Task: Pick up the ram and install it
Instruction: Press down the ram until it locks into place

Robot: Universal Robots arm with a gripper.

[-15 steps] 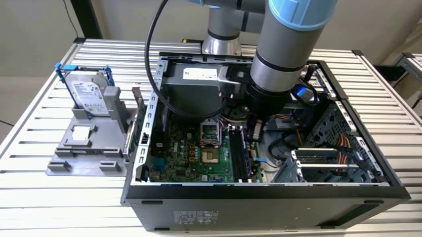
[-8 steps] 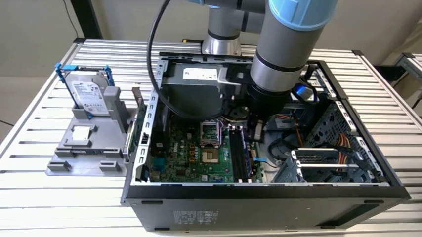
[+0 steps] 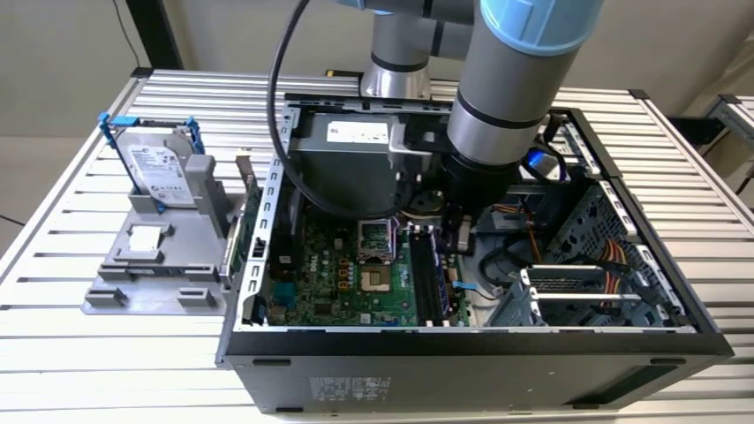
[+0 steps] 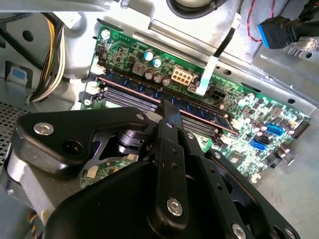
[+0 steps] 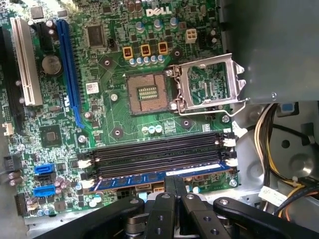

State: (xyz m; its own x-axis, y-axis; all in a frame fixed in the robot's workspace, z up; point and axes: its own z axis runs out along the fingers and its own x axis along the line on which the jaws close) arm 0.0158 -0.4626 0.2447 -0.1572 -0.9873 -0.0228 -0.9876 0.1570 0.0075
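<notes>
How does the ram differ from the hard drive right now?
The ram is a thin blue-green stick; the hard drive is a silver box with blue handles. The ram lies along the memory slots inside the case; the hard drive stands upright in a grey stand outside it. The end effector is at the ram, away from the hard drive.

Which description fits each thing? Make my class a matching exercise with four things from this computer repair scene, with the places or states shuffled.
Things:
1. ram
2. hard drive
3. processor socket
4. gripper

Descriptions:
A. standing in the grey holder outside the case
B. on the green board, its metal lid swung open
C. along the outermost memory slot
D. right at the ram's edge

Pairs: 1-C, 2-A, 3-B, 4-D
</notes>
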